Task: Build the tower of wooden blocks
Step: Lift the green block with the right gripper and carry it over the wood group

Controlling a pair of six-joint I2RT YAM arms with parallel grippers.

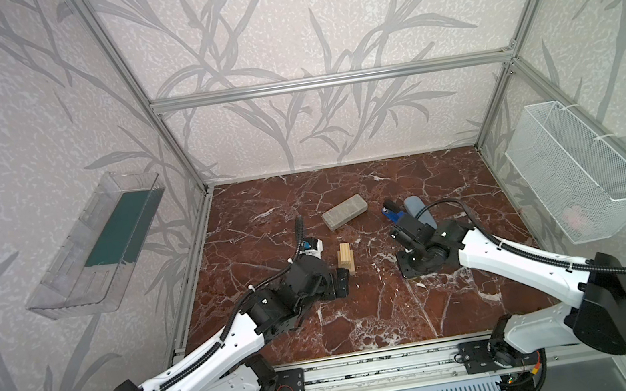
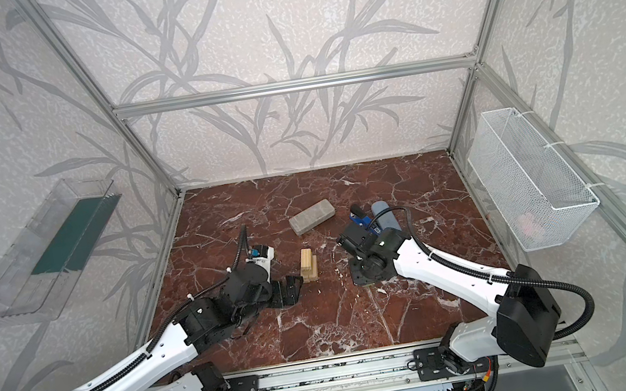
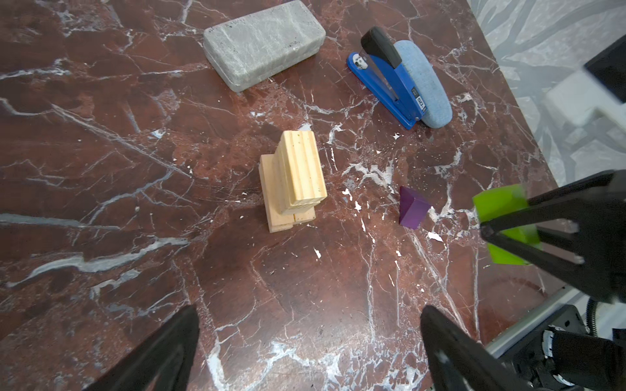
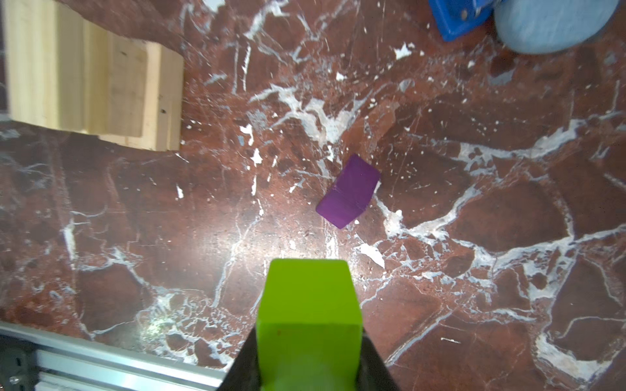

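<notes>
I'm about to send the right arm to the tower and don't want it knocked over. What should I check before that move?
1. Grip: lime green block clamped in the right gripper: ok.
2. Clearance: left gripper open, apart from the tower: ok.
3. Target: tower upright, top bare: ok.
4. Path: purple block lies on the table, apart from the tower: ok.
5. Alignment: lime green block squared to the top layer: cannot tell.
</notes>
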